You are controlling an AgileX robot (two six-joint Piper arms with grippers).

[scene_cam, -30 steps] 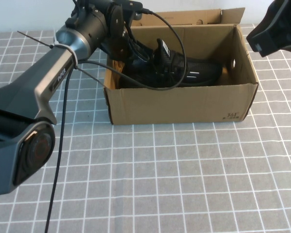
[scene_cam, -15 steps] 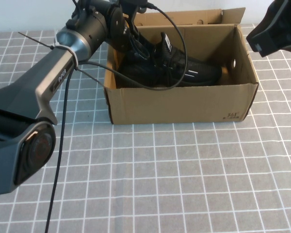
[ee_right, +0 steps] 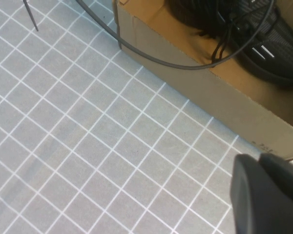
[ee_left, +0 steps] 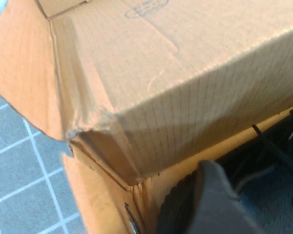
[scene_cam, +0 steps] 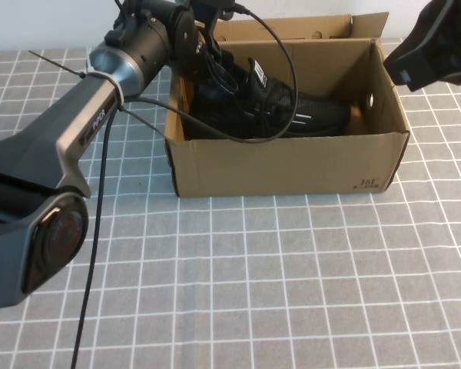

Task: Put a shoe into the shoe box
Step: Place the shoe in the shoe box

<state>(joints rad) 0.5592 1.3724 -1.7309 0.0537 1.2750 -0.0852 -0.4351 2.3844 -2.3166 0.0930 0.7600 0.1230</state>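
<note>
One shoe box point(scene_cam: 292, 165) of plain brown corrugated cardboard, rectangular with upright flaps, sits in the upper middle of the high view on a grey tiled surface point(scene_cam: 253, 292). One shoe point(scene_cam: 292, 111), black mesh with short pale dashes, lies inside it. The left hand point(scene_cam: 215, 65) reaches into the box's left end at the shoe's heel; it is partly open. The right hand point(scene_cam: 434, 50) hangs at the upper right, shut and empty.
</note>
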